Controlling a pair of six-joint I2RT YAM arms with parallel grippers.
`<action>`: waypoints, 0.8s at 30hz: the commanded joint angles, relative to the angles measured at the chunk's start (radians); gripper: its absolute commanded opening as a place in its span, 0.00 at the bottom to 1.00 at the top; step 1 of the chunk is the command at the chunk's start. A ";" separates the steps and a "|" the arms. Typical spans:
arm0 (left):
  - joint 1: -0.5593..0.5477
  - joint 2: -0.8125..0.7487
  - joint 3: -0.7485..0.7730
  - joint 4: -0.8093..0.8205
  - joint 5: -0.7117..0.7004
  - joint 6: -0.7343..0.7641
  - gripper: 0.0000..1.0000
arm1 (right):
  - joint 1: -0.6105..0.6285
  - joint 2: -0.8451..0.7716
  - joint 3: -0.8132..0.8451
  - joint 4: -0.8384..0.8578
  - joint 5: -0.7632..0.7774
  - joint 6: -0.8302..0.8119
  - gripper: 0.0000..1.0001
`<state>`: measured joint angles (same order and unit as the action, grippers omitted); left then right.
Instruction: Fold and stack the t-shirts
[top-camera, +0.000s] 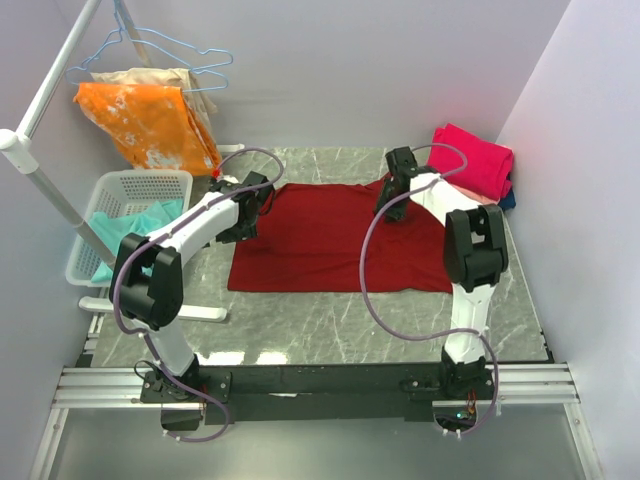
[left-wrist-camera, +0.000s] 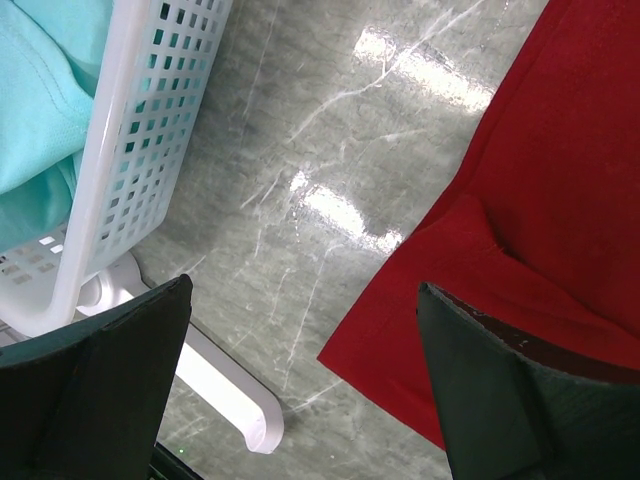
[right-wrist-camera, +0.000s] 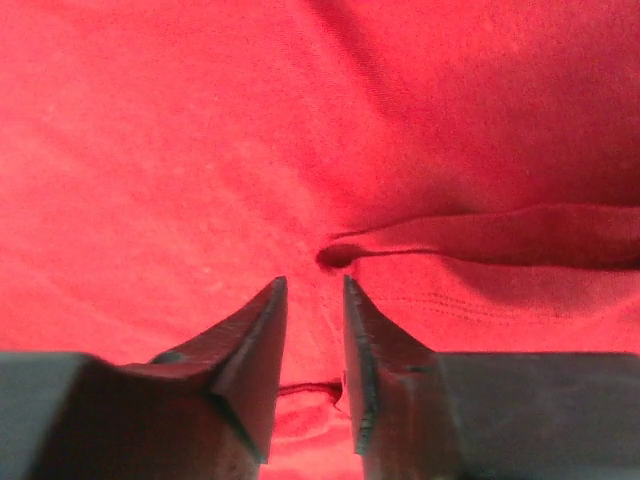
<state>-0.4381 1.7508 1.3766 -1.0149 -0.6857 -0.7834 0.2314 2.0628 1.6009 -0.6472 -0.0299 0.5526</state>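
A dark red short-sleeved cloth t-shirt (top-camera: 335, 240) lies spread flat in the middle of the grey marble-patterned worktop (top-camera: 330, 320), with both arms reaching over its far half. The left pincer (left-wrist-camera: 305, 290) stands wide open at the shirt's left edge, one finger above a red sleeve corner and the other above bare marble. The right pincer (right-wrist-camera: 314, 285) is low over the shirt near its far right part. Its fingers are parted by only a narrow gap and point at a small crease, with no cloth pinched between the tips. A folded bright pink t-shirt (top-camera: 475, 158) sits at the far right corner on a dark blue one (top-camera: 508, 200). A teal t-shirt (top-camera: 135, 222) lies in the white perforated plastic basket (top-camera: 150, 182) on the left.
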 joint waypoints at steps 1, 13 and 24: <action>-0.005 0.007 0.030 -0.001 -0.002 -0.017 0.99 | 0.008 -0.157 -0.087 0.121 0.008 -0.039 0.43; -0.036 -0.001 -0.086 0.099 0.147 0.013 0.99 | -0.018 -0.285 -0.246 -0.135 0.226 0.044 0.46; -0.039 0.006 -0.217 0.171 0.212 -0.033 0.99 | -0.037 -0.512 -0.617 -0.043 0.176 0.092 0.50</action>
<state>-0.4755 1.7626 1.1732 -0.8833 -0.4934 -0.7856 0.2131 1.6382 1.0267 -0.7330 0.1398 0.6128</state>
